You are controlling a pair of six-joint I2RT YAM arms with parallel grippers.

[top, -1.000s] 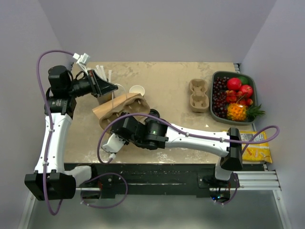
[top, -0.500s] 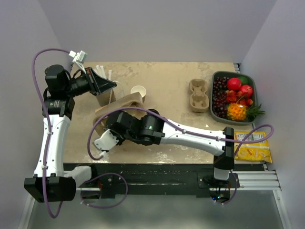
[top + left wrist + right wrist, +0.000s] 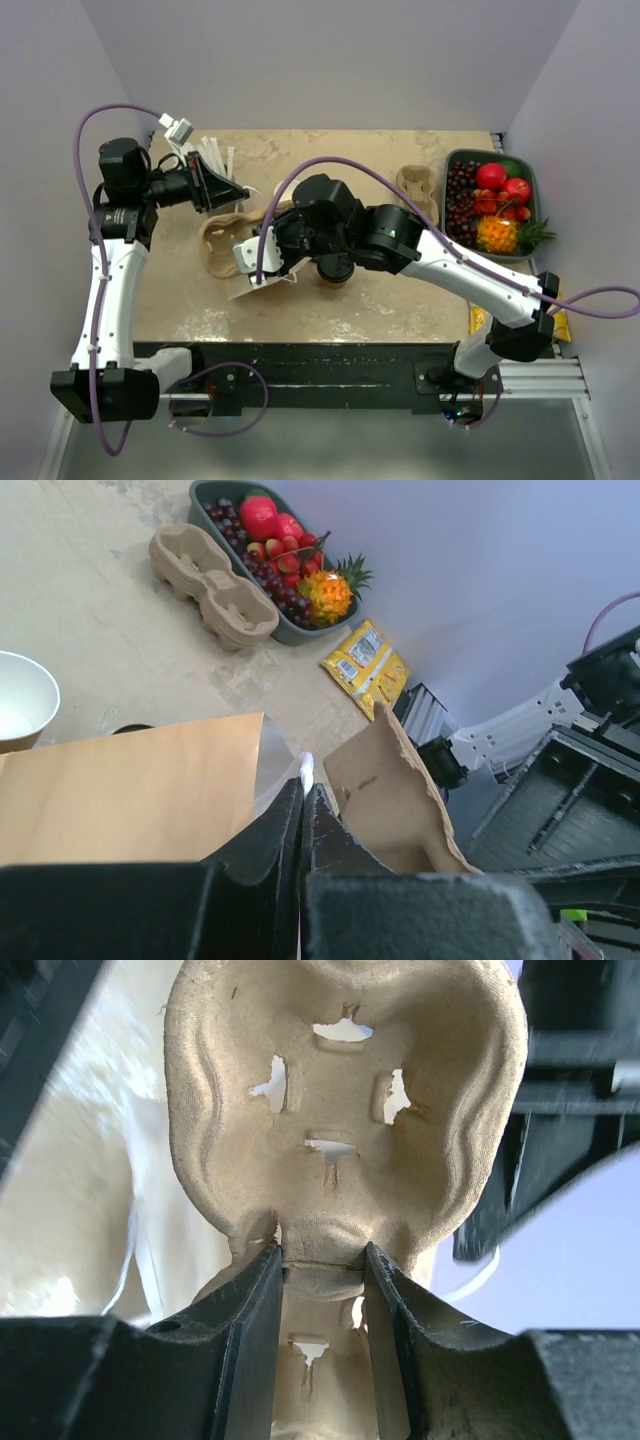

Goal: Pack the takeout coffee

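Both my pincers grip something. My left pincer (image 3: 302,798) is pressed together on the cord handle of the paper bag (image 3: 130,790), and my right pincer (image 3: 322,1265) pinches the middle of a pulp cup carrier (image 3: 340,1110). The coffee (image 3: 335,270) stands on the bench (image 3: 340,160) under my right arm, just right of that carrier.
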